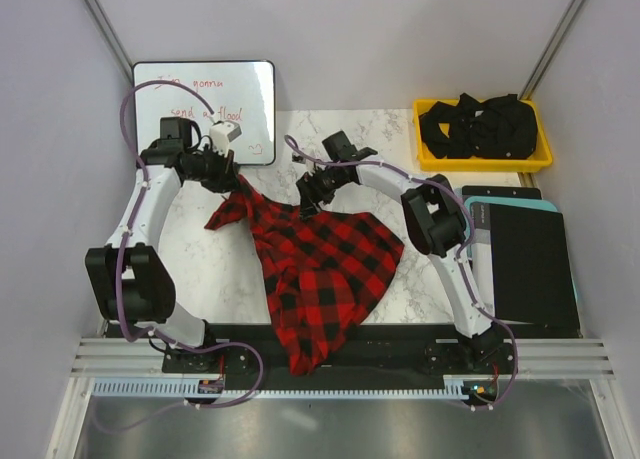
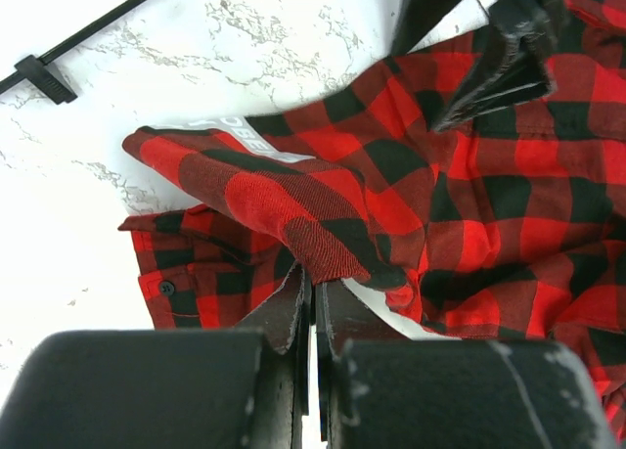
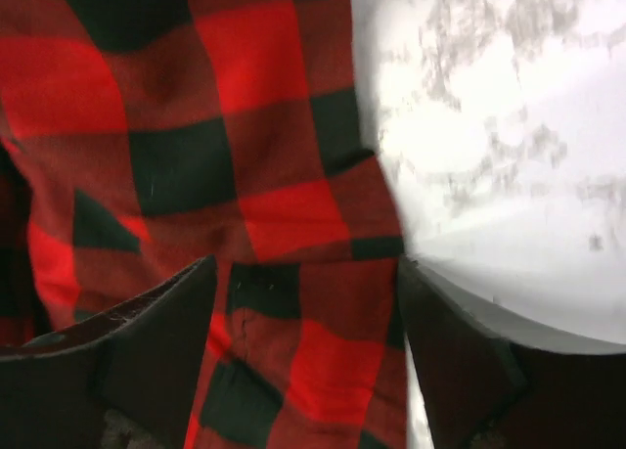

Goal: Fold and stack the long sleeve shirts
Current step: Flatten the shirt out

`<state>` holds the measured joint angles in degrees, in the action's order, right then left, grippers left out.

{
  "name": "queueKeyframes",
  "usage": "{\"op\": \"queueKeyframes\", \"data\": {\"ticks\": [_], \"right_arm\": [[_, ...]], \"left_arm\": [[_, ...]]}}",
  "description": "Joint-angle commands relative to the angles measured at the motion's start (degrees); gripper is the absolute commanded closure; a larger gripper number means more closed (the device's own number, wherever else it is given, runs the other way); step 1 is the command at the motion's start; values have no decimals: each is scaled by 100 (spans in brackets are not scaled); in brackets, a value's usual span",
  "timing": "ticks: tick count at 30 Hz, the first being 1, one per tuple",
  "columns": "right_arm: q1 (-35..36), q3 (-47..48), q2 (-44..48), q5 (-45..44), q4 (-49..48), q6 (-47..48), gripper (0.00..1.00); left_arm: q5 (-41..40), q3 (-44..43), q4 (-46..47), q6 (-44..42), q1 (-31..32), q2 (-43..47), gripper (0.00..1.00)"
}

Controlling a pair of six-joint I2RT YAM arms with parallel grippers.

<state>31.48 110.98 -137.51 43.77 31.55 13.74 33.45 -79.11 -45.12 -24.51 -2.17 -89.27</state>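
You have the flannel shirt [image 1: 322, 269] lying crumpled across the middle of the marble table [image 1: 200, 254], with its lower end draped over the near edge at 6 o'clock. Your left gripper [image 1: 232, 177], at the shirt's 10 o'clock corner, is pressed together on a fold of the cloth. The wrist view shows its fingers [image 2: 284, 312] tight against each other, with checked fabric bunched at the tips (a buttoned cuff lies just left of them). Your right gripper [image 1: 312, 194] is at the shirt's 12 o'clock edge, and its fingers [image 3: 156, 341] are spread wide with flat cloth between them and bare marble beside. A whiteboard [image 1: 205, 109] sits at 11 o'clock. A yellow bin [image 1: 430, 157] of black fabric [image 1: 480, 127] is at 1 o'clock.
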Motion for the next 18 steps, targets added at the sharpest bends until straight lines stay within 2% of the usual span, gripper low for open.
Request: {"op": "queueKeyframes", "data": {"ticks": [1, 2, 3, 5, 6, 7, 8, 13, 16, 17, 18], "right_arm": [[-2, 328, -495, -140, -404, -275, 28], [24, 293, -496, -201, -404, -223, 36], [16, 223, -444, -219, -378, -188, 52], [-11, -75, -338, -238, -282, -100, 68], [-46, -189, -164, -237, -116, 66, 88], [-81, -478, -40, -263, -18, 181, 97], [-116, -655, 100, -342, 35, 269, 100], [-704, -1797, 1138, -510, 123, 629, 100], [-1065, -1965, 1481, -624, 272, 718, 100], [-1135, -1983, 1534, -676, 299, 727, 100], [-1249, -1966, 1561, -772, 438, 744, 100]], "left_arm": [[232, 132, 250, -449, -11, 173, 97], [215, 168, 250, -493, -20, 200, 97], [206, 203, 258, -580, -20, 226, 97], [171, 343, 267, -669, -20, 296, 97], [170, 405, 259, -765, -11, 323, 97], [170, 536, 267, -835, -20, 366, 97], [153, 624, 267, -914, -11, 419, 97], [3, 1116, 548, -1222, -2, 472, 93], [56, 1135, 706, -1135, 59, 306, 76], [39, 1100, 707, -1109, 85, 227, 64], [-188, 1056, 742, -882, 94, 148, 59]]}}
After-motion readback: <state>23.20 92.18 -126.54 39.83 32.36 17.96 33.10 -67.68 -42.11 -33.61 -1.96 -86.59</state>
